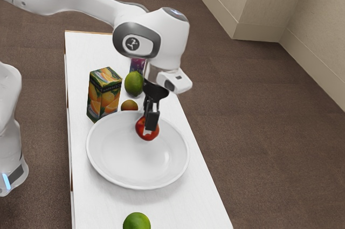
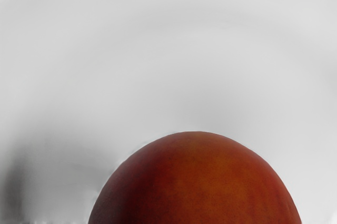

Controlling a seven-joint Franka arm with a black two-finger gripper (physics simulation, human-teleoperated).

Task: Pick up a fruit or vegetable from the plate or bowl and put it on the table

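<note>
My gripper point(image 1: 150, 121) points down at the far part of the large white plate point(image 1: 129, 156), right at a red fruit point(image 1: 143, 130) that it partly covers. Whether it is open or shut on the fruit cannot be made out, nor whether the fruit touches the plate. In the wrist view the same red-orange fruit point(image 2: 197, 182) looms large and round at the lower edge, close under the hand, against the pale plate surface point(image 2: 174, 76).
Beyond the plate stand an orange-juice carton point(image 1: 104, 95), a green fruit point(image 1: 133, 84), a small orange-brown fruit point(image 1: 129, 105) and a dark purple package point(image 1: 137, 65). A lime-green fruit point(image 1: 137, 222) lies on the white table point(image 1: 91, 202) at the exterior view's bottom.
</note>
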